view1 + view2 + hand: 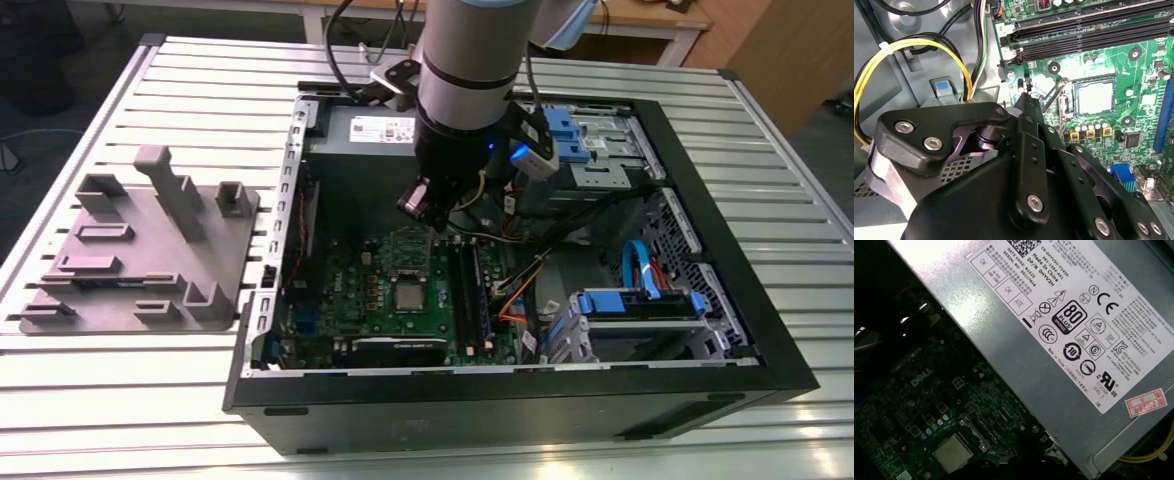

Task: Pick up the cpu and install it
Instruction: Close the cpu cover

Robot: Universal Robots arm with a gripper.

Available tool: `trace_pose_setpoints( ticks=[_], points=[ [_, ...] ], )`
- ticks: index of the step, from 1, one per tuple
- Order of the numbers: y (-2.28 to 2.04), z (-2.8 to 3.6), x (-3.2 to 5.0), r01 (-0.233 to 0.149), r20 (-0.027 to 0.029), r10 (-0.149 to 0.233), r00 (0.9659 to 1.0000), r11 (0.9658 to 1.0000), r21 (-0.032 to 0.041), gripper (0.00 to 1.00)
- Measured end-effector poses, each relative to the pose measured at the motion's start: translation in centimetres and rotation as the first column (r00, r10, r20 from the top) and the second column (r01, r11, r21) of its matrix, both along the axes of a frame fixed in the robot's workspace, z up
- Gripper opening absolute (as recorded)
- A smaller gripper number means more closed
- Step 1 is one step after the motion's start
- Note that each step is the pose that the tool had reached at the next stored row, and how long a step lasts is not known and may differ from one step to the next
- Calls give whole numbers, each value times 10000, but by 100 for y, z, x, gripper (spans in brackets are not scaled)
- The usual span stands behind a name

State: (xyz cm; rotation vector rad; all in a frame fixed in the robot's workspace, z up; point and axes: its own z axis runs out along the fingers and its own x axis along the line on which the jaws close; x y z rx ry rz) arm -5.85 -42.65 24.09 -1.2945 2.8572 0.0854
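Near the edge of the table [134, 400] at the exterior view's left stands the grey tray [134, 260]. The open computer case [534, 400] takes the middle. Inside it the cpu [407, 293] lies in its socket on the green board [354, 290], and I judge it is already placed there. My claw [424, 205] hangs above the board's edge beside the power supply [374, 125], apart from the cpu. It is closed, with nothing in it. In the second wrist view a thin metal lever [1054, 95] stands beside the chip, and yellow cables [914, 45] loop close to my claw. I think a careless move can catch these cables, or knock the lever and shift the chip in its socket.
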Motion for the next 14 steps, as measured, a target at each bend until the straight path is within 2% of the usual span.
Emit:
trace_pose_setpoints(
  ticks=[4, 11, 14],
  points=[
    [-1, 7, 1, -20, -49, 20, 10000, 10000, -1, 10],
    [-3, 11, 8, -24, -211, 24, 9998, 10000, -3, 10],
    [-3, 10, 8, -23, -216, 23, 9998, 10000, -2, 10]
  ],
)
